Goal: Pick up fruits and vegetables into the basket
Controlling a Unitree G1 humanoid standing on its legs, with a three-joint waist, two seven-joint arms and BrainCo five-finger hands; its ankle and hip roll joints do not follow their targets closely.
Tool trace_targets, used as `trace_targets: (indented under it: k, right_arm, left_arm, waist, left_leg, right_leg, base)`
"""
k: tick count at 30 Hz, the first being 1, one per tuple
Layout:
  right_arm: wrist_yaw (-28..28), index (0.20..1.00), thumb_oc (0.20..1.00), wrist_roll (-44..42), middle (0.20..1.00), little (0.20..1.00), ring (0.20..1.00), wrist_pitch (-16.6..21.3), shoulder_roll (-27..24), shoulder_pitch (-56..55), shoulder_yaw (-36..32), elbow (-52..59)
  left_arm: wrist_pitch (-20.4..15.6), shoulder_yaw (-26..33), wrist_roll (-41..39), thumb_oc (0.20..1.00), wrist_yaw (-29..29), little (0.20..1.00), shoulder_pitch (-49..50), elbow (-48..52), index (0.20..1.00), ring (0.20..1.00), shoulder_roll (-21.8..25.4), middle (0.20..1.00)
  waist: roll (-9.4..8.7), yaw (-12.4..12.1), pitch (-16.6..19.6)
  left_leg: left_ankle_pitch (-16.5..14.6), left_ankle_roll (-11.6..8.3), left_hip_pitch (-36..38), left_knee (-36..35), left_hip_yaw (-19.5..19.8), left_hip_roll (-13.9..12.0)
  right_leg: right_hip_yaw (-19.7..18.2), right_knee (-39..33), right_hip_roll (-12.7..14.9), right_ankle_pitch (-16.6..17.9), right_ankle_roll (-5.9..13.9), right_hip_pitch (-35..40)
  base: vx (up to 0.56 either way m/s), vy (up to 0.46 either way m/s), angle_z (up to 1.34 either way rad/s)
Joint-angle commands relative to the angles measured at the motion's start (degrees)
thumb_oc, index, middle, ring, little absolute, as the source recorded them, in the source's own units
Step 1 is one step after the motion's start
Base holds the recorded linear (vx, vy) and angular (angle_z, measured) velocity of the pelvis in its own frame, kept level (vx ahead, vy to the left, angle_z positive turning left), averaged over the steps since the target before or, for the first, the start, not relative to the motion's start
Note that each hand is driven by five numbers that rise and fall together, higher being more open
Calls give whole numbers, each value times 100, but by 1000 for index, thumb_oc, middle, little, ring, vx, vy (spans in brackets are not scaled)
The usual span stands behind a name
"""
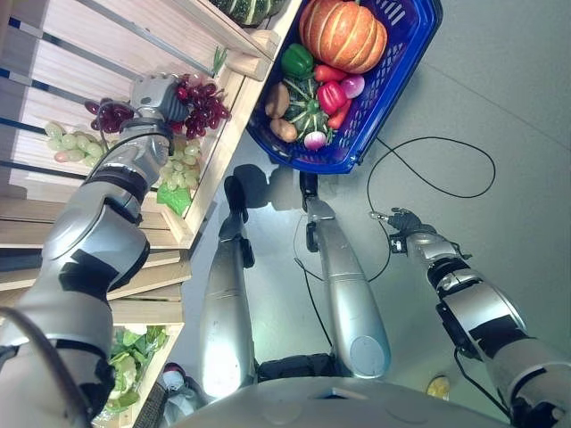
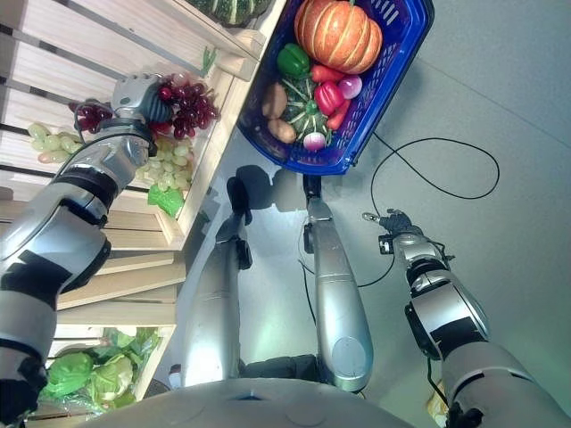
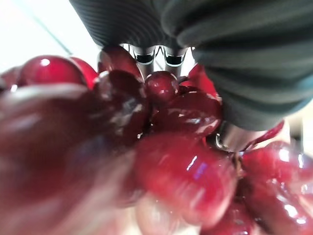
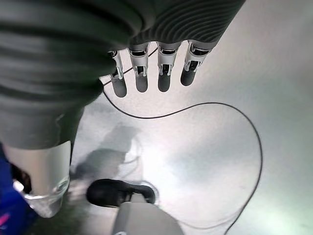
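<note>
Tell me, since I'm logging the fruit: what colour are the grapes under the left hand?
Dark red grapes, clearest in the left wrist view.

A pale wooden shelf (image 1: 80,62) stands on the left, on a smooth grey floor (image 1: 500,98).

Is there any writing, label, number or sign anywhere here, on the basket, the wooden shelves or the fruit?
None can be read. The blue basket, the wooden shelf, the red grapes under the left hand, the green grapes and the pumpkin show no lettering, numbers or signs.
</note>
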State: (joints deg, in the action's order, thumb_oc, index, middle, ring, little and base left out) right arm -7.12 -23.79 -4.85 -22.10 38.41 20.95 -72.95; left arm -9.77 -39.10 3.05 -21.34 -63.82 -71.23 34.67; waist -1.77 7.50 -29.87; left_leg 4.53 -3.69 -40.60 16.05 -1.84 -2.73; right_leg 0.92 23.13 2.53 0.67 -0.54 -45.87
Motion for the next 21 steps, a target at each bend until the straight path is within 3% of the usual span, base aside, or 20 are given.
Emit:
trace_targets:
  k: [1, 3, 7, 10, 13, 16, 17, 21]
  right_arm:
    - [-165, 1000, 1000, -392, 1000, 1000, 1000, 481, -420, -451, -191, 137]
    - [-352, 1000, 1000, -554, 1000, 1000, 1000, 796, -411, -528, -393, 540]
    - [-695, 1000, 1000, -758, 1000, 1000, 1000, 1060, -364, -605, -530, 1422]
    - [-1267, 1000, 1000, -762, 1000, 1000, 1000, 1242, -314, -698, -585, 2599]
    - [-1668, 1000, 1000, -610, 1000, 1000, 1000, 1411, -274, -817, -621, 3440]
    - [-1794, 1000, 1000, -523, 1000, 1000, 1000, 1447, -260, -849, -634, 3698]
    - [-1881, 1000, 1000, -309, 1000, 1000, 1000, 1675, -226, -977, -759, 4222]
    - [-1946, 1000, 1000, 573, 1000, 1000, 1000, 1840, -51, -1159, -869, 5314]
  left_arm:
    - [-819, 1058, -1708, 200, 196, 200, 243, 436, 200, 200, 69, 200]
    - [-1102, 1521, -2558, 200, 447, 200, 570, 1098, 200, 200, 89, 200]
    - [-1461, 1976, -3317, 200, 753, 200, 958, 1889, 200, 200, 21, 200]
    - [-1776, 2360, -4060, 200, 1071, 200, 1298, 2629, 200, 200, -88, 200]
    - [-2118, 2657, -4514, 200, 1394, 200, 1588, 3136, 200, 200, -228, 200]
    - [-2157, 2748, -4597, 200, 1503, 200, 1656, 3302, 200, 200, -279, 200]
    - [-2362, 2925, -4904, 200, 1878, 200, 1822, 3648, 200, 200, -424, 200]
    - [-2413, 3126, -5338, 200, 2561, 200, 2094, 4420, 200, 200, -853, 200]
  waist:
    - [101, -190, 8]
    - [121, -262, 8]
    - [120, -336, 8]
    - [127, -376, 8]
    - [137, -394, 8]
    - [144, -396, 8]
    - [158, -399, 8]
    - [212, -403, 8]
  left_leg:
    - [-289, 6, -37, 285, 47, 95]
    - [-305, 0, 69, 244, 74, 112]
    - [-339, -1, 211, 165, 102, 138]
    - [-365, 6, 314, 96, 123, 165]
    - [-389, 7, 372, 70, 119, 170]
    - [-352, 12, 364, 44, 119, 178]
    - [-357, 23, 390, 25, 114, 191]
    - [-421, 59, 481, 3, 116, 234]
  right_leg:
    - [158, -131, -83, -45, 432, 298]
    - [200, -137, -61, -55, 437, 400]
    - [276, -173, -32, -88, 440, 538]
    - [323, -194, -17, -127, 419, 631]
    - [352, -194, 5, -167, 411, 691]
    - [362, -220, 6, -132, 406, 686]
    - [385, -225, 26, -152, 404, 719]
    - [395, -207, 65, -233, 428, 795]
  base:
    - [13, -61, 1]
    - [7, -73, 2]
    - [-9, -60, 8]
    - [-12, -23, 5]
    - [-8, 3, 4]
    - [-4, 2, 1]
    - [15, 5, 5]
    - [6, 6, 2]
